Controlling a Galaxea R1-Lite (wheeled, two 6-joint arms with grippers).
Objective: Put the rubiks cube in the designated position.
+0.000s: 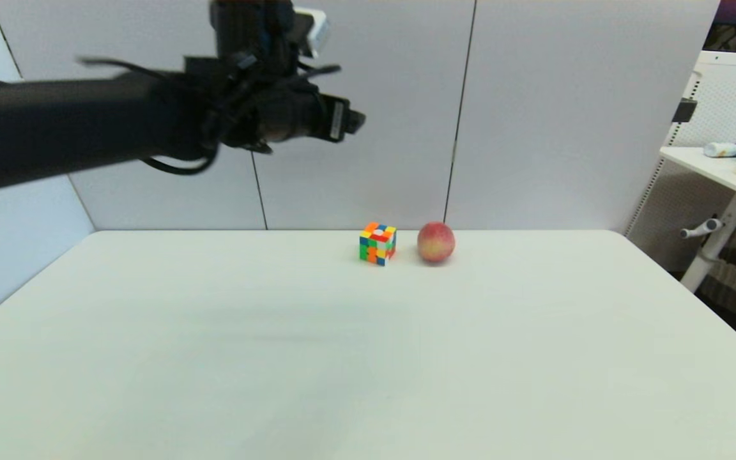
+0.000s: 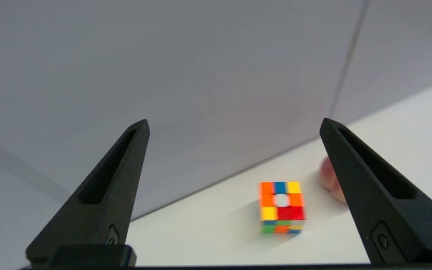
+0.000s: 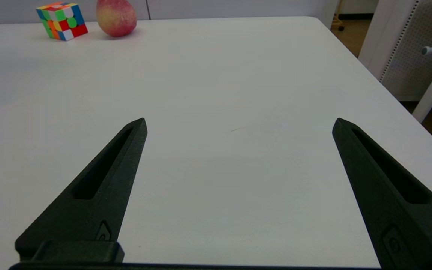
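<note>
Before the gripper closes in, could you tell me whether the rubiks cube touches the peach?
Apart: the head view shows bare table between the rubiks cube and the peach.

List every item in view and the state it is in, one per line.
Rubiks cube: scrambled, resting flat on the table, not held.
Peach: whole, resting beside the cube, apart from it.
Left gripper: raised over the table, jaws open, empty.
Right gripper: low over the table's near part, jaws open, empty.

Looks like a lab or office test corner: plain white table, grey partition panels behind it, white pegboard off to the side, height-adjustable desk with crank handle.
</note>
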